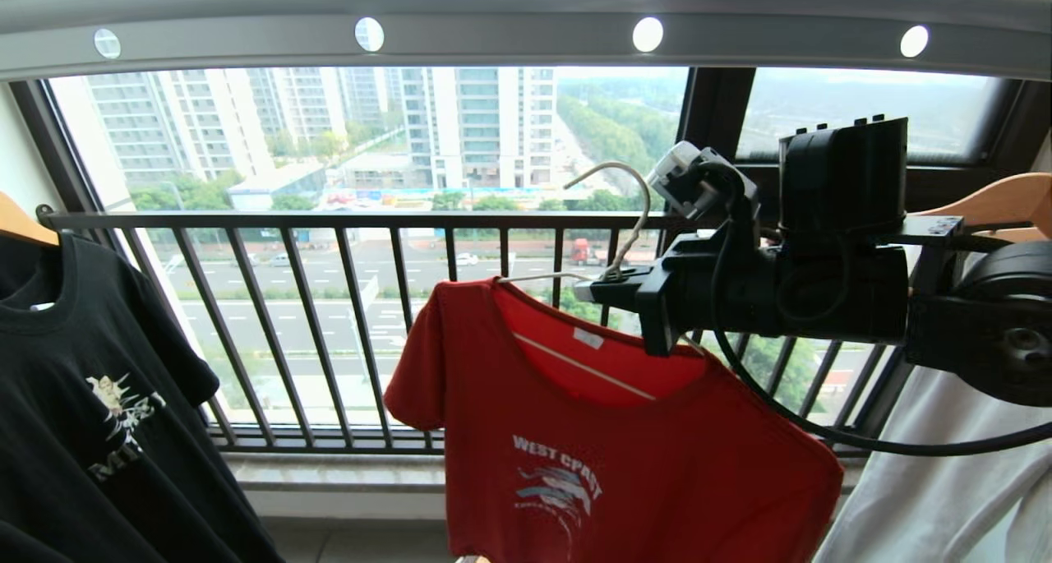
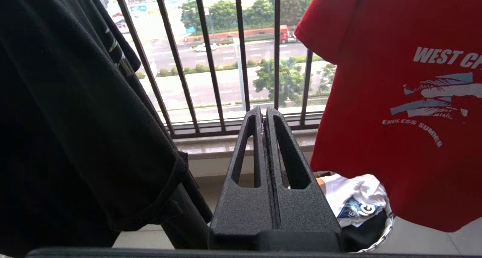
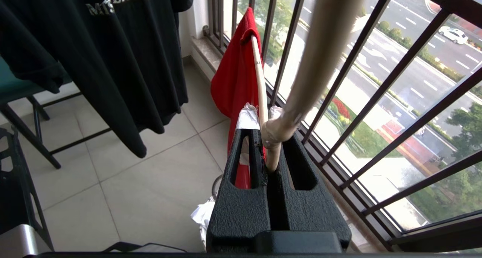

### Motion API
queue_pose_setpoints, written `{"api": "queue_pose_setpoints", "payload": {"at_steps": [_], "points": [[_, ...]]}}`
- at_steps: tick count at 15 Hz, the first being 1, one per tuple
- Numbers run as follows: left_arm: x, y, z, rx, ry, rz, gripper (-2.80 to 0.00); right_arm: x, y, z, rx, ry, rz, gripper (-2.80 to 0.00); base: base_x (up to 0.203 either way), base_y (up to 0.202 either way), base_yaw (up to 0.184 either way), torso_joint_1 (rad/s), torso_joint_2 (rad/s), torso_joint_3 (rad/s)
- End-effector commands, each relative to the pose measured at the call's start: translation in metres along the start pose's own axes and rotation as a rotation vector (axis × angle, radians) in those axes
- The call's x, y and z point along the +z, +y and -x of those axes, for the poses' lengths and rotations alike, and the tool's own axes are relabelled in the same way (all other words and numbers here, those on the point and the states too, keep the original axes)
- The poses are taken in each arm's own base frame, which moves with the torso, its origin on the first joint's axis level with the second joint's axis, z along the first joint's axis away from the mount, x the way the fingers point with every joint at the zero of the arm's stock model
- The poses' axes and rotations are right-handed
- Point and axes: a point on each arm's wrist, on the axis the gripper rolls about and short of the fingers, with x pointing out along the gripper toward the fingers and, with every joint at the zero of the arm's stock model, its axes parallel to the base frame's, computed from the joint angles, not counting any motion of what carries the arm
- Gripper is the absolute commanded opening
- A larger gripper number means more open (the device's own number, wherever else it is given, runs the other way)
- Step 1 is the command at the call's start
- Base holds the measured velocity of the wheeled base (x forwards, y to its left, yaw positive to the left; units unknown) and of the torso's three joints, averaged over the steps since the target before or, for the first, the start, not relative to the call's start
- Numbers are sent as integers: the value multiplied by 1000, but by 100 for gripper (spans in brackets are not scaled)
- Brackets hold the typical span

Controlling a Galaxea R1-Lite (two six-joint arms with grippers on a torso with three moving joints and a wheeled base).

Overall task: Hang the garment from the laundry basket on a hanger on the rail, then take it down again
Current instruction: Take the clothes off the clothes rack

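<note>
Right gripper: the black right gripper reaches in level from the right, its jaws pinching the twisted neck of the thin cream-white wire hanger.
Hanger: its hook stands free in the air below the wide flat grey metal rail with round white holes, not touching it.
Garment: the red short-sleeved T-shirt with white "WEST CPAST" lettering hangs from the hanger, tilted, its left shoulder higher than its right, in front of the black barred window railing.
Left gripper: the black left gripper sits low, jaws pressed together on nothing, between the black T-shirt with pale print and the red shirt.
Laundry basket: the small round basket with a white-and-black woven rim stands on the tiled floor under the red shirt's hem, a white shirt with blue print inside.
Right edge: a wooden hanger carries a white cloth.
</note>
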Motion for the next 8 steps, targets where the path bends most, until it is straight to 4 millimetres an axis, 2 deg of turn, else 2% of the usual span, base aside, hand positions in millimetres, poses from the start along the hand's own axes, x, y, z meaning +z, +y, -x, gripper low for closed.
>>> {"api": "queue_pose_setpoints", "payload": {"at_steps": [1, 2, 4, 6, 8], "points": [[26, 2, -2, -6, 1, 1, -280, -8, -3, -11, 8, 26, -9, -280, 0, 0, 0, 0, 0, 0], [42, 3, -9, -21, 48, 3, -280, -10, -3, -16, 12, 32, -11, -280, 0, 0, 0, 0, 0, 0], [73, 5, -38, -88, 189, 0, -280, -12, -1, -21, 21, 37, -12, -280, 0, 0, 0, 0, 0, 0], [100, -1, -83, -192, 337, -12, -280, -11, 2, -24, 31, 38, -13, -280, 0, 0, 0, 0, 0, 0], [119, -18, -134, -290, 443, -26, -280, -14, 3, -32, 38, 46, -16, -280, 0, 0, 0, 0, 0, 0]]}}
